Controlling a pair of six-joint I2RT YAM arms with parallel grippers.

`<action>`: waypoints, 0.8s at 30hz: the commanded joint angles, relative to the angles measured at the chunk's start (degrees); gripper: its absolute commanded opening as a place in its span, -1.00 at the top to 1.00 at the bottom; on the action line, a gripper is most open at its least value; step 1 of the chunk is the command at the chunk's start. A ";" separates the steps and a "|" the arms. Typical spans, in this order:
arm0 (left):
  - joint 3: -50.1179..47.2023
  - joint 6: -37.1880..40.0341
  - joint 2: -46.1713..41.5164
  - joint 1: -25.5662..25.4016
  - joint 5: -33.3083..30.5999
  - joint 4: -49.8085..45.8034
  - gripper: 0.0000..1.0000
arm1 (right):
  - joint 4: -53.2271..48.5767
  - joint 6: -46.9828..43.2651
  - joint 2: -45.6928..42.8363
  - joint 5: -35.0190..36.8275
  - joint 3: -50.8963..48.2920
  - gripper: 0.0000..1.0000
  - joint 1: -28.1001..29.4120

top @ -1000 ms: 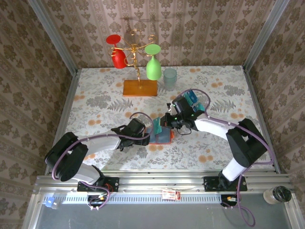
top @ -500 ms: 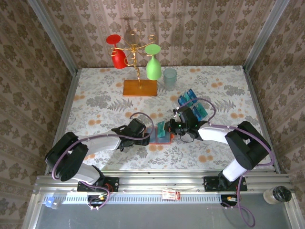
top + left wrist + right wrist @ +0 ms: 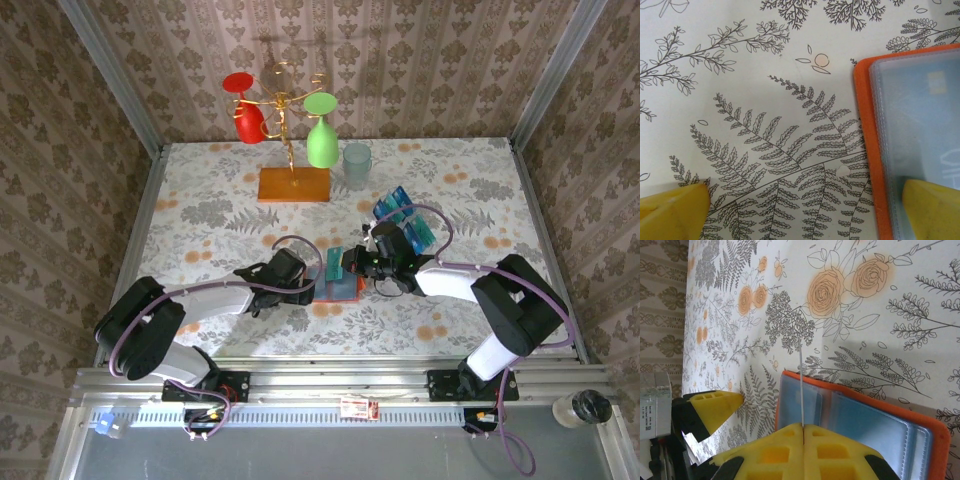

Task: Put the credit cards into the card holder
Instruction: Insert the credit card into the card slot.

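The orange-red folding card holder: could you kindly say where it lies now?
In the top view, the orange-red folding card holder lies open mid-table, between the left pincer and the right pincer, shut on a thin teal plastic card above it.

No word or number can be read. In the left wrist view, at 3 o'clock, a credit card (image 3: 935, 120) inside the card holder (image 3: 865, 150) bears pale strokes, blurred behind the clear pocket. In the right wrist view, at 9 o'clock, a grey block (image 3: 652, 400) carries tiny print, too small to tell. In the top view, at 6 o'clock, a red-and-white sticker (image 3: 352, 407) sits on the rail (image 3: 300, 385), illegible.
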 commanded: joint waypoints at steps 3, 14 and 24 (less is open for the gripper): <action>-0.90 -0.53 1.05 -0.25 -0.26 -1.51 -1.00 | 1.79 0.73 2.16 2.13 -0.33 1.00 0.32; -0.99 -0.60 0.83 -0.23 -0.42 -1.52 -1.00 | 3.44 1.01 4.30 1.50 -0.98 1.00 0.32; -0.90 -0.55 1.04 -0.21 -0.45 -1.27 -1.00 | 5.12 1.10 4.80 0.00 -3.14 1.00 0.41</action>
